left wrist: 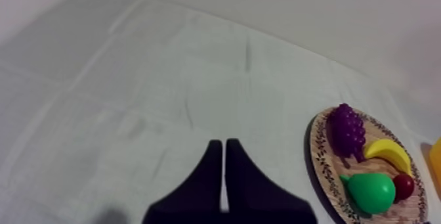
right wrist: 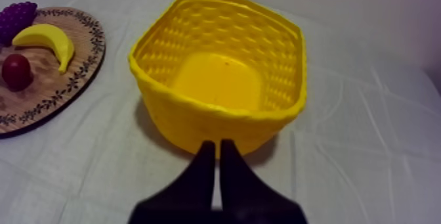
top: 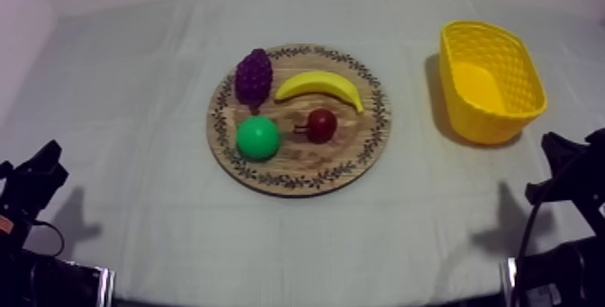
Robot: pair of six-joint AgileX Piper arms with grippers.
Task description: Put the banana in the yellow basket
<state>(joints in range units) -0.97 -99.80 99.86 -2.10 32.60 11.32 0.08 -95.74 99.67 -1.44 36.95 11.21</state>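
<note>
the pick looks unstarted: left pincer (left wrist: 223,146) and right pincer (right wrist: 217,148) are closed on nothing, the banana (top: 320,86) lies on the wooden board (top: 290,183) mid-frame, yellow basket (top: 491,127) upper right, so next a pincer must open over the banana.

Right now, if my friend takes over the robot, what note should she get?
Left end effector: shut, empty, over the cloth left of the wooden board.
Right end effector: shut, empty, in front of the yellow basket.
Banana lies on the board, by grapes, pear and small red fruit; basket empty.
Done: nothing. Left: grasp banana, drop it in the basket.
</note>
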